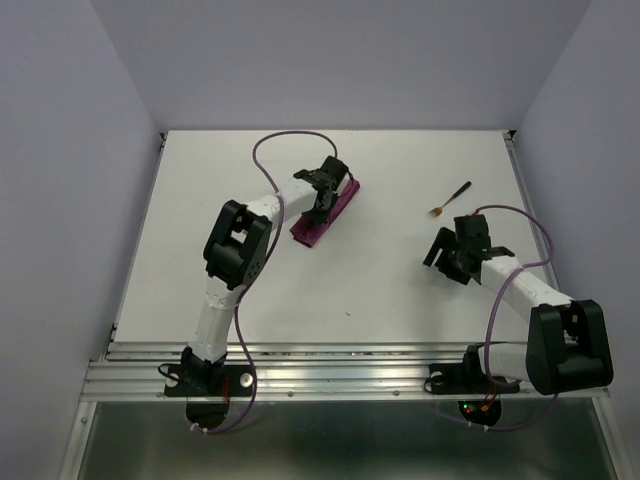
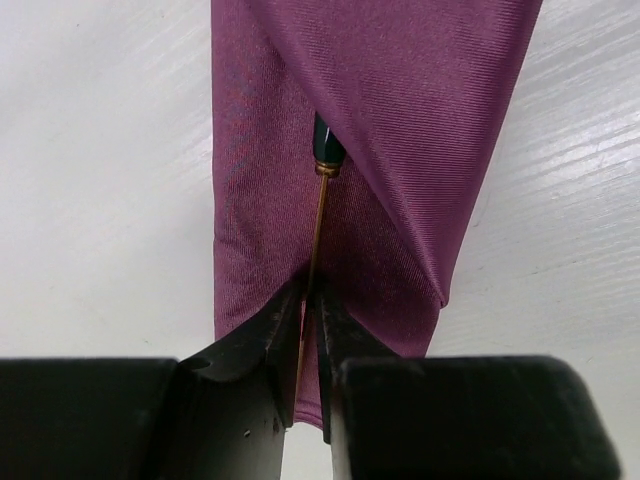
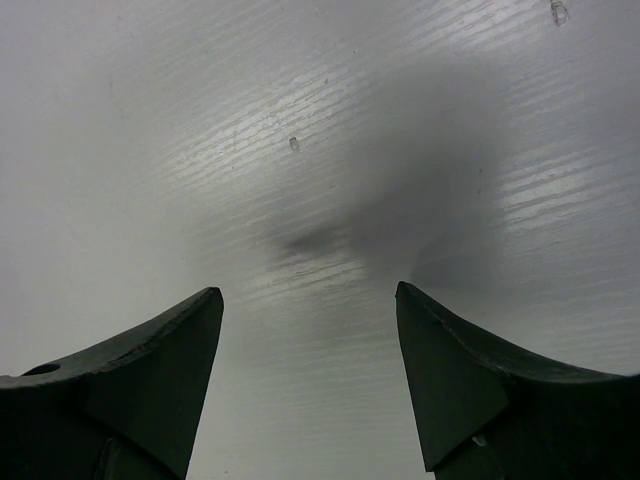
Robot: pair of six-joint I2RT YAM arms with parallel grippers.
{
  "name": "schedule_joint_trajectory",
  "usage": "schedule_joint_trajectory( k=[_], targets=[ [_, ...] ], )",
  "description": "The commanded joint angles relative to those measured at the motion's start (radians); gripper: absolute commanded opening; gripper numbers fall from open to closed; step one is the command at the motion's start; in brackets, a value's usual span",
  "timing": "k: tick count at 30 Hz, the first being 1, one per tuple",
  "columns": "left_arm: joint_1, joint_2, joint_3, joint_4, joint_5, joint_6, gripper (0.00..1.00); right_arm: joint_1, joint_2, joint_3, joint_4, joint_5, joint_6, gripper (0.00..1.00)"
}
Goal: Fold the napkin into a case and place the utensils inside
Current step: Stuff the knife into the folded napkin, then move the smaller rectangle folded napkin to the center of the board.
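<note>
Magenta case (image 2: pixel 400 110) of fine-ribbed woven cloth with a soft sheen, utensil (image 2: pixel 319 225) with thin polished gold metal stem and glossy dark handle, desk (image 3: pixel 250 120) white, smooth, faintly streaked, semi-gloss, right end effector fingers (image 3: pixel 140 390) matt dark plastic, slightly scuffed

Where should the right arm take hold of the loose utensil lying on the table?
Likely by the black handle of the utensil, from straight above with jaws across it: it lies flat and diagonal, too thin for a side approach. The right gripper is open.
</note>
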Motion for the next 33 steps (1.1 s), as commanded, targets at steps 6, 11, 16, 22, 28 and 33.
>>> schedule_joint_trajectory(
  k=[6, 11, 16, 22, 28, 33],
  targets=[
    [0.017, 0.051, 0.098, -0.048, 0.095, 0.02, 0.22, 0.001, -0.022, 0.016, 0.014, 0.006, -0.003, 0.76],
    [0.034, 0.07, 0.168, -0.07, 0.118, 0.03, 0.2, 0.001, -0.028, 0.011, 0.011, 0.007, -0.004, 0.76],
    [0.057, 0.113, 0.225, -0.096, 0.15, 0.039, 0.21, 0.001, -0.036, 0.008, 0.008, 0.009, -0.003, 0.76],
    [0.069, 0.139, 0.261, -0.104, 0.147, 0.04, 0.22, 0.001, -0.025, 0.01, 0.006, 0.007, -0.008, 0.76],
    [0.072, 0.128, 0.296, -0.111, 0.145, 0.023, 0.41, 0.001, -0.048, 0.008, 0.0, 0.01, -0.006, 0.76],
    [0.074, 0.062, 0.268, -0.087, 0.136, 0.0, 0.41, 0.001, -0.045, 0.01, -0.004, 0.009, -0.008, 0.75]
  ],
)
